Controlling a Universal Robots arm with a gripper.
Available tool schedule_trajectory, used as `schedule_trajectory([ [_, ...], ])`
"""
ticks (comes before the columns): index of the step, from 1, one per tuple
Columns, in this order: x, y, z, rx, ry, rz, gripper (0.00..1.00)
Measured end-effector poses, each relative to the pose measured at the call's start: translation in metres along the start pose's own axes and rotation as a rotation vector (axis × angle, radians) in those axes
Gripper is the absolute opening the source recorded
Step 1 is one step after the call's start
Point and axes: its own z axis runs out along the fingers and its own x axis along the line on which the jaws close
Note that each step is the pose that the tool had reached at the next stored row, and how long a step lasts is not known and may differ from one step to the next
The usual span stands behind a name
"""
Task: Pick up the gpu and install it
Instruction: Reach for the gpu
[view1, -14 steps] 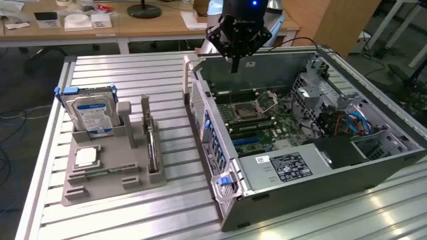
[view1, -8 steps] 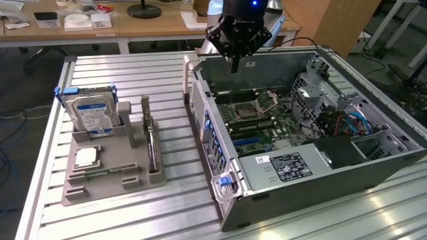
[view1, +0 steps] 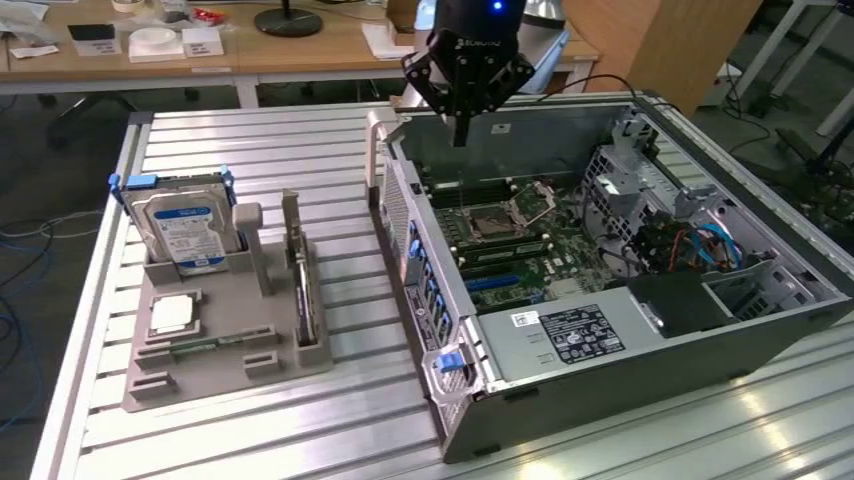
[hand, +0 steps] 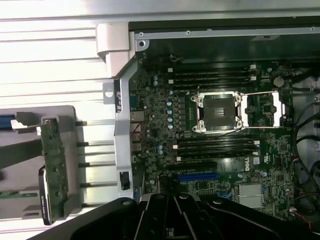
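Observation:
The gpu (view1: 306, 292) stands on edge in a slot of the grey holder (view1: 227, 375) on the exterior view's left, a thin dark card seen edge-on. In the wrist view the gpu (hand: 53, 170) appears as a narrow green board edge in the holder. My gripper (view1: 461, 135) hangs shut and holding nothing above the far rim of the open computer case (view1: 641, 350), well to the right of the gpu. In the wrist view the gripper (hand: 173, 206) is over the motherboard (hand: 165, 105), near a blue slot (hand: 197, 176).
The holder also carries a silver hard drive (view1: 183, 225) with a blue-white label and a small square processor chip (view1: 174, 315). Inside the case are an open processor socket (hand: 218, 112), memory slots, cables (view1: 701, 245) and a power supply (view1: 574, 333). The ribbed metal table (view1: 267, 150) surrounds them.

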Motion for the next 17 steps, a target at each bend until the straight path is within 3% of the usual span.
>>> schedule_trajectory([
  [17,0.037,-0.0028,-0.0010,0.0000,-0.0001,0.000,0.11],
])
